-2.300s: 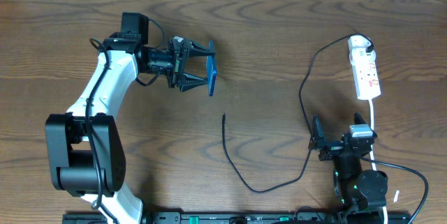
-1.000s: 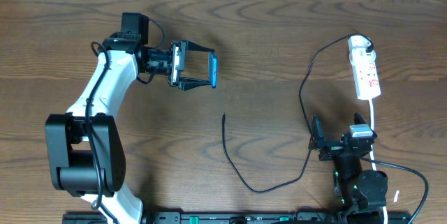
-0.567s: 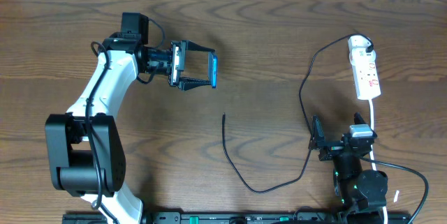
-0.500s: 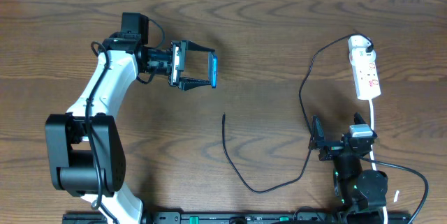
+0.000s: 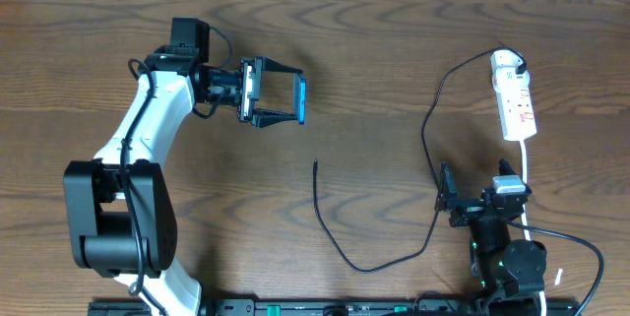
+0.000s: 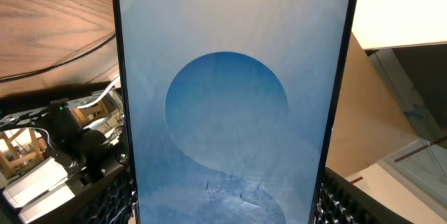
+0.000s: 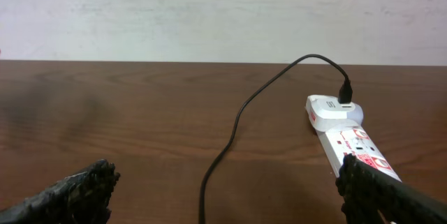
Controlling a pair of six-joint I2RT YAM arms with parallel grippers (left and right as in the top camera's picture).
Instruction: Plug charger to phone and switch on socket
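My left gripper is shut on the phone and holds it above the table's left middle, its blue screen turned to the wrist camera. In the left wrist view the phone fills the frame between my fingers. The charger cable runs from the socket at the far right, loops along the table and ends in a free tip below the phone. My right gripper is open and empty near the front right. In the right wrist view the cable and the socket lie ahead of it.
The socket's white cord runs down past my right gripper. My left arm's base stands at the front left. A white wall backs the table's far edge.
The left wrist turned with the phone between 2.3 s and 1.0 s ago, so the fingers now lie level. Nothing has moved since. The right arm and the cable have not moved.
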